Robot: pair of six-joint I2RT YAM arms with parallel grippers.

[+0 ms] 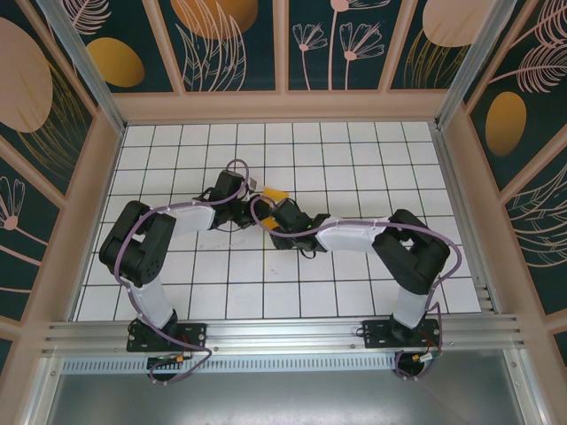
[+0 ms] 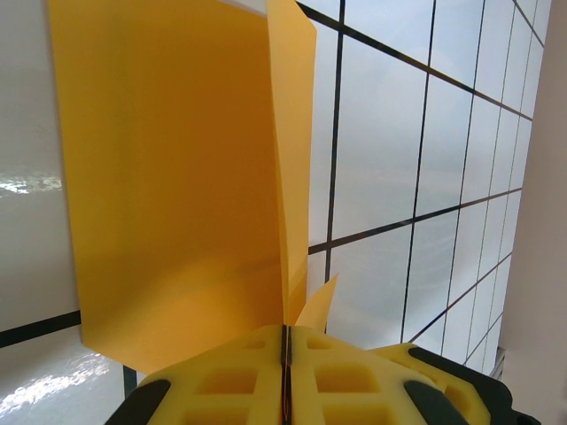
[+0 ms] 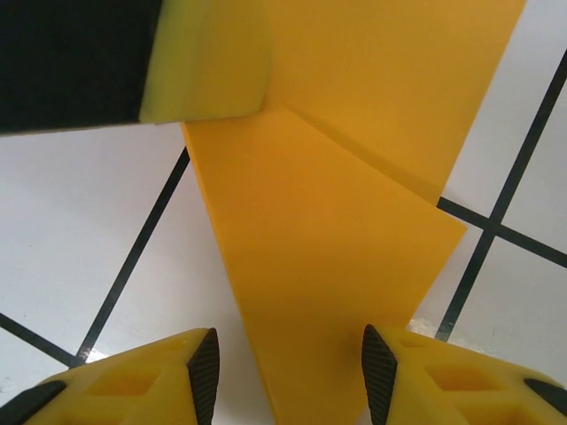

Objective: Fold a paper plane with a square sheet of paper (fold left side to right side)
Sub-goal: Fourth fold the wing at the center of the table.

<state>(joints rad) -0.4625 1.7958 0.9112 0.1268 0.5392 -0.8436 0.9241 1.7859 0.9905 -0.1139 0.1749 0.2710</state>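
Paper sheet (image 1: 275, 194) is mid-table, right where the two wrists meet, already partly folded: narrow, with a diagonal crease and one flap standing off the main panel (image 2: 177, 177). Left gripper (image 2: 285, 354) is clenched on the near edge of it, pads pressed flat together with the sheet coming out of the seam. Right gripper (image 3: 288, 372) is released, jaws spread wide and straddling the sheet, neither pad touching it as far as I can see. A left finger pad (image 3: 205, 66) sits just beside the upper fold in the right wrist view, so the two tools are close. Can't tell whether the far end of the sheet rests on the white tiled table (image 1: 354, 159) or hangs clear. Risks as I see them: the sheet is held at one pinch only, so any sideways push from the right could pivot it in the left pads and skew the left-to-right fold. If the right closes off the crease line, it sets a second, crooked crease. The loose flap could spring open or get caught under a pad. Tight spacing also means finger-to-finger contact, and a pull against the clamp could tear thin paper.
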